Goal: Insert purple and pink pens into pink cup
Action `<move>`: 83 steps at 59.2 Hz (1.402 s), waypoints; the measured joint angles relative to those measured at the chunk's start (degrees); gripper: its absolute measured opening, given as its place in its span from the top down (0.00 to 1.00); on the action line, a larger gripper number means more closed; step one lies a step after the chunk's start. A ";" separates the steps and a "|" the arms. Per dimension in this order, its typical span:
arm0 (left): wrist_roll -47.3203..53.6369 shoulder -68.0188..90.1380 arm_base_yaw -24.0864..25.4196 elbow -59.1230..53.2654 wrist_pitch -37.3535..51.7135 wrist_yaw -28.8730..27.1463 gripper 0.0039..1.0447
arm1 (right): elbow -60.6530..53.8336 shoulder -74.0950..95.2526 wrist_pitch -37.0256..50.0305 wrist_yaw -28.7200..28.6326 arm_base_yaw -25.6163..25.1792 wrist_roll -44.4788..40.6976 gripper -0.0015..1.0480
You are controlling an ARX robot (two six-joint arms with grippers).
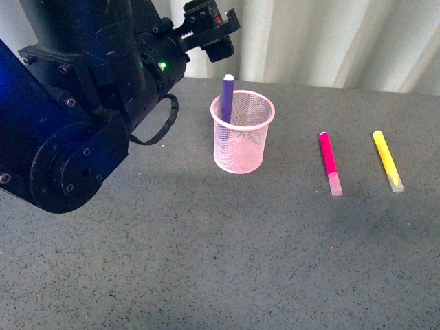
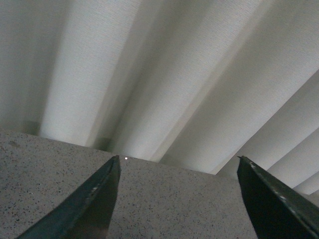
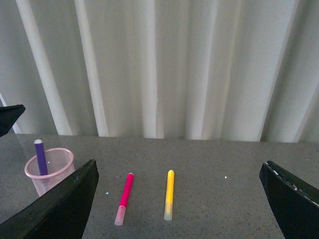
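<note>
Lab-style test setup, grey speckled tabletop (image 1: 206, 261), white curtain backdrop (image 1: 330, 41)

Three markers: purple (image 1: 227, 93), pink (image 1: 328, 158), yellow (image 1: 386, 157); one cup (image 1: 242, 157).

Wire-mesh pink cup (image 1: 242, 134) on matt speckled table (image 1: 206, 254).

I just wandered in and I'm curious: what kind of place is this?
Probably a robot test bench: a grey speckled table, a plain white curtain backdrop, and a pink pen and yellow marker laid out near a pink mesh cup.
</note>
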 joint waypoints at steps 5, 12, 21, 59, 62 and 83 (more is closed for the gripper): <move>-0.02 -1.42 0.55 -0.22 -2.27 0.15 0.14 | 0.00 0.00 0.00 0.00 0.00 0.00 0.07; 0.76 -7.41 4.17 -2.67 -9.60 5.27 0.07 | 0.00 0.00 0.00 0.00 0.00 0.00 0.07; 1.95 -16.63 10.84 -8.61 -17.16 11.76 0.06 | 0.00 0.00 0.00 0.00 0.00 0.00 0.07; 17.18 -65.51 52.26 -43.85 -43.78 34.58 0.13 | 0.00 0.00 0.00 0.00 0.00 -0.02 0.07; 19.71 -64.61 50.05 -48.26 -31.85 31.69 0.22 | 0.00 0.00 0.00 0.07 0.02 0.00 0.07; 23.82 -83.60 35.82 -56.13 -32.48 19.08 0.82 | 0.00 0.00 0.00 0.02 0.00 -0.02 0.07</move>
